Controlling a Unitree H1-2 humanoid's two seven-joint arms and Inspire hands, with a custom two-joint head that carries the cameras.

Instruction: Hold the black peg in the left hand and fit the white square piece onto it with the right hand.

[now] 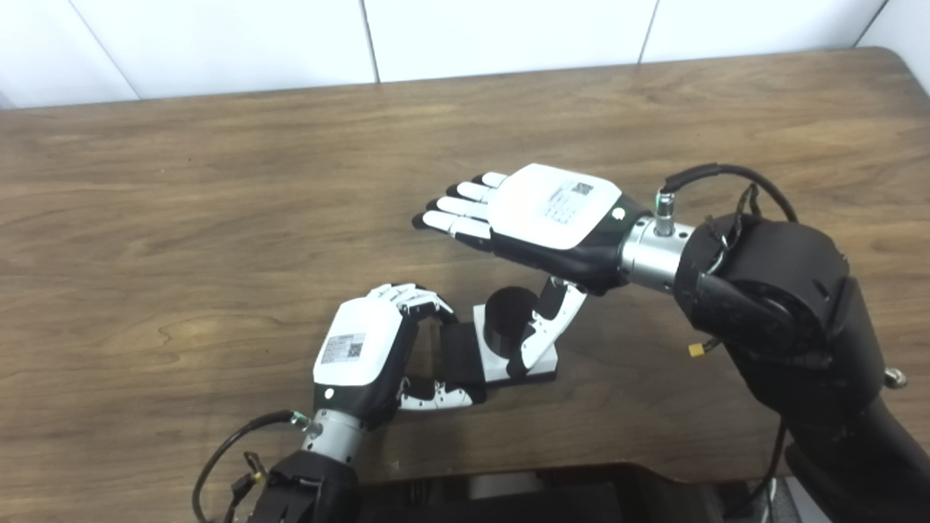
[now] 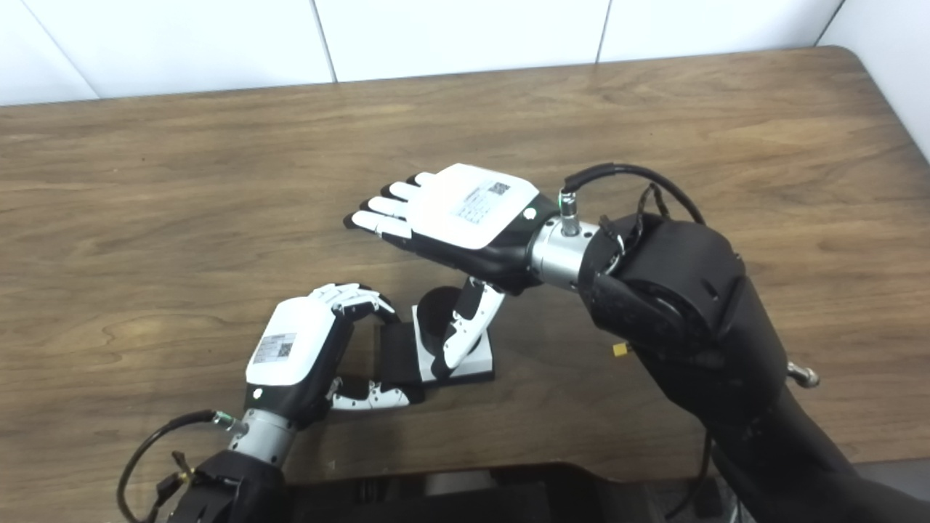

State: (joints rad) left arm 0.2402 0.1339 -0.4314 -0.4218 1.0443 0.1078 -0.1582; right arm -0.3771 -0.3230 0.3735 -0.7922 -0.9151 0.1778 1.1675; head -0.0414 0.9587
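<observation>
The black peg (image 1: 506, 314) stands upright as a short cylinder near the table's front middle. The white square piece (image 1: 488, 350) sits around its foot, on a black base. A black block (image 1: 461, 352) sticks out to the left of that base, and my left hand (image 1: 367, 349) is shut on it, fingers curled at its back edge and thumb along its front edge. My right hand (image 1: 552, 211) hovers above and behind the peg, palm down with fingers stretched flat and apart. Its thumb (image 1: 545, 330) points down and rests against the peg's right side and the white piece.
The brown wooden table (image 1: 218, 218) stretches wide to the left, right and back, ending at a white tiled wall. A dark part of the robot's body lies along the front edge below the hands. The bulky right forearm (image 1: 777, 305) fills the lower right.
</observation>
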